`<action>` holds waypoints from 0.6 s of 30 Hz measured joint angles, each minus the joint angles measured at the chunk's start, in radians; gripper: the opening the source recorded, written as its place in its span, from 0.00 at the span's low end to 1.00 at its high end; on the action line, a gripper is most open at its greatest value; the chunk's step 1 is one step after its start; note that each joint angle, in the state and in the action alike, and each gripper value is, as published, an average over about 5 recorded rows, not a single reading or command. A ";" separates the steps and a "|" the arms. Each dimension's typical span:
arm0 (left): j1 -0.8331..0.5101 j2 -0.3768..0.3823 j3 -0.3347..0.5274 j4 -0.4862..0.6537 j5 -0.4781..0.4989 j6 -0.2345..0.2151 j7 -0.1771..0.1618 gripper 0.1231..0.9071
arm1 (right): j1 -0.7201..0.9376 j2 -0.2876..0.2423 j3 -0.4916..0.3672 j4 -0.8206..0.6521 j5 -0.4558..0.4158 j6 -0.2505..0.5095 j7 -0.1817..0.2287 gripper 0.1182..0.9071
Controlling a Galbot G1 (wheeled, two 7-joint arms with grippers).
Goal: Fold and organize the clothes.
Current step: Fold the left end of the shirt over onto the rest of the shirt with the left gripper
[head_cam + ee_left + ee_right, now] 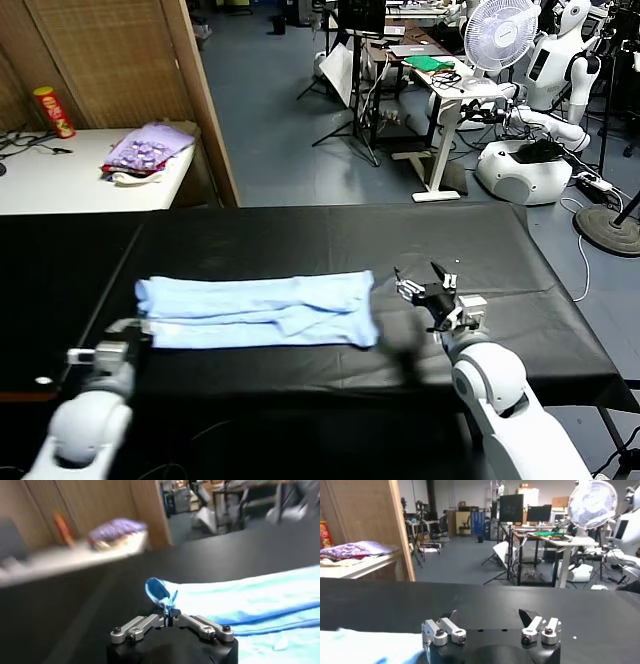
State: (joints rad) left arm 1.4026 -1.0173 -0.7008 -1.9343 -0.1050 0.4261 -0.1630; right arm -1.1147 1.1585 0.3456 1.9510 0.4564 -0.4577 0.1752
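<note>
On the black table (300, 240), just in front of the robot, the T-shirt (260, 305) is lying as a long, narrow, already folded band of pale blue cloth. Its long axis is running across the table, from the robot's left side to its right side, and the two short ends are pointing toward the two arms. The left gripper (167, 617) is sitting at the left end of the band and is clenched on a small pinch of the blue fabric, which is rising between the fingertips as a little curled loop. The right gripper (432, 292) is waiting just beside the right end of the T-shirt, with its jaws standing wide apart and holding nothing. The cloth is looking thin, soft and light, so I judge it is bending and sagging wherever it is not supported, and the folded layers are probably sliding over each other when only one layer is pulled. For this reason it seems better to be taking hold at the corners or the short edges, through all the layers together, and with both grippers at the two ends so the band is staying flat. Far behind, on a white table (60, 185), a purple cloth pile (148, 150) is resting, and it is not part of the job.
</note>
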 joint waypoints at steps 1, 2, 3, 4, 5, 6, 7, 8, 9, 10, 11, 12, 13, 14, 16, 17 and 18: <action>-0.001 0.005 0.006 -0.012 -0.007 0.011 -0.008 0.05 | -0.003 0.001 0.002 0.002 -0.003 -0.001 0.001 0.86; -0.005 0.005 0.018 -0.027 -0.020 0.023 -0.017 0.05 | -0.007 0.001 0.005 0.004 -0.008 -0.002 0.002 0.86; -0.008 0.000 0.034 -0.043 -0.039 0.034 -0.025 0.05 | -0.011 0.002 0.007 0.007 -0.012 -0.002 0.004 0.86; -0.013 -0.008 0.055 -0.060 -0.063 0.046 -0.035 0.05 | -0.016 0.002 0.011 0.010 -0.017 -0.003 0.005 0.86; -0.020 -0.019 0.081 -0.079 -0.093 0.058 -0.047 0.05 | -0.021 0.003 0.014 0.012 -0.023 -0.005 0.006 0.86; -0.027 -0.033 0.111 -0.098 -0.125 0.071 -0.061 0.05 | -0.026 0.004 0.017 0.016 -0.029 -0.006 0.007 0.86; -0.035 -0.050 0.143 -0.117 -0.160 0.083 -0.077 0.05 | -0.031 0.005 0.021 0.019 -0.034 -0.008 0.008 0.86; -0.044 -0.069 0.177 -0.133 -0.196 0.094 -0.093 0.05 | -0.037 0.005 0.025 0.022 -0.040 -0.010 0.009 0.86; -0.055 -0.092 0.211 -0.148 -0.233 0.103 -0.107 0.05 | -0.042 0.006 0.028 0.026 -0.046 -0.013 0.010 0.86; -0.066 -0.117 0.244 -0.159 -0.266 0.108 -0.119 0.05 | -0.048 0.006 0.031 0.029 -0.050 -0.015 0.010 0.86; -0.078 -0.143 0.276 -0.166 -0.294 0.111 -0.127 0.05 | -0.053 0.006 0.034 0.031 -0.053 -0.017 0.011 0.86; -0.090 -0.170 0.307 -0.171 -0.315 0.111 -0.132 0.05 | -0.057 0.006 0.037 0.033 -0.056 -0.019 0.012 0.86; -0.102 -0.197 0.335 -0.173 -0.328 0.109 -0.134 0.05 | -0.060 0.006 0.040 0.035 -0.058 -0.020 0.014 0.86; -0.115 -0.224 0.361 -0.173 -0.337 0.108 -0.135 0.05 | -0.063 0.006 0.042 0.036 -0.059 -0.021 0.015 0.86; -0.140 -0.272 0.404 -0.167 -0.344 0.103 -0.135 0.05 | -0.066 0.007 0.044 0.036 -0.060 -0.023 0.016 0.86; -0.153 -0.294 0.421 -0.160 -0.346 0.100 -0.135 0.05 | -0.066 0.008 0.045 0.035 -0.060 -0.023 0.017 0.86; -0.166 -0.314 0.436 -0.151 -0.349 0.098 -0.135 0.05 | -0.066 0.010 0.045 0.034 -0.060 -0.023 0.017 0.86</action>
State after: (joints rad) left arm 1.2368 -1.3312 -0.2650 -2.0852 -0.4537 0.5239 -0.2975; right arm -1.1812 1.1680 0.3906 1.9853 0.3960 -0.4811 0.1920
